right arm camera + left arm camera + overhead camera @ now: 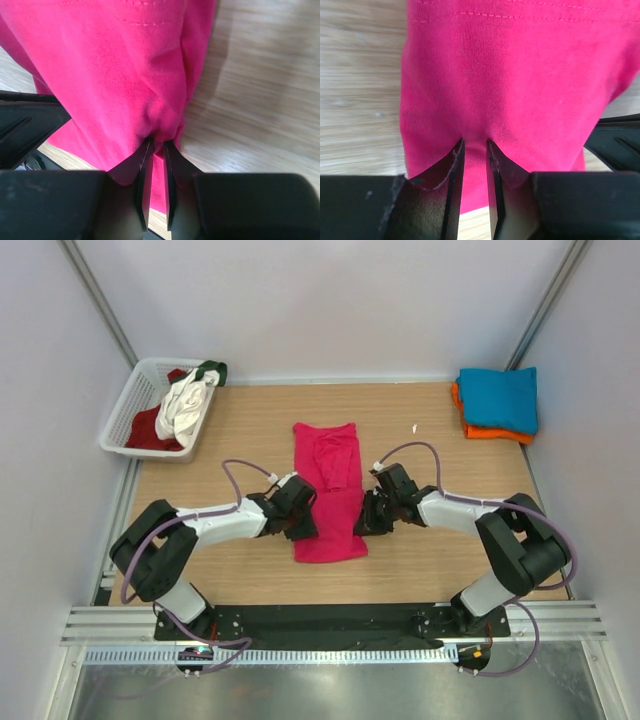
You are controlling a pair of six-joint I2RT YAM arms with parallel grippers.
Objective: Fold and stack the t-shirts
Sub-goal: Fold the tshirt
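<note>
Top external, arms bent inward, left fingers (303, 524) and right fingers (368, 520) pinching magenta t-shirt (325, 455) edges

The magenta-pink t-shirt (327, 490) in the middle is plain, its stitching the same colour; far right, a teal-blue t-shirt (500, 398) tops an orange t-shirt (482, 432); far left, a white lattice basket (128, 410) shows a white t-shirt (185, 405), a dark red t-shirt (150, 430) and a green t-shirt (215, 368); the table (250, 430) is pale wood grain; the left gripper (474, 142) and right gripper (157, 142) are black.

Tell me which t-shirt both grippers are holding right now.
The magenta-pink t-shirt, mid-table, pinched by left gripper and right gripper; teal t-shirt and orange t-shirt sit stacked far right.
</note>
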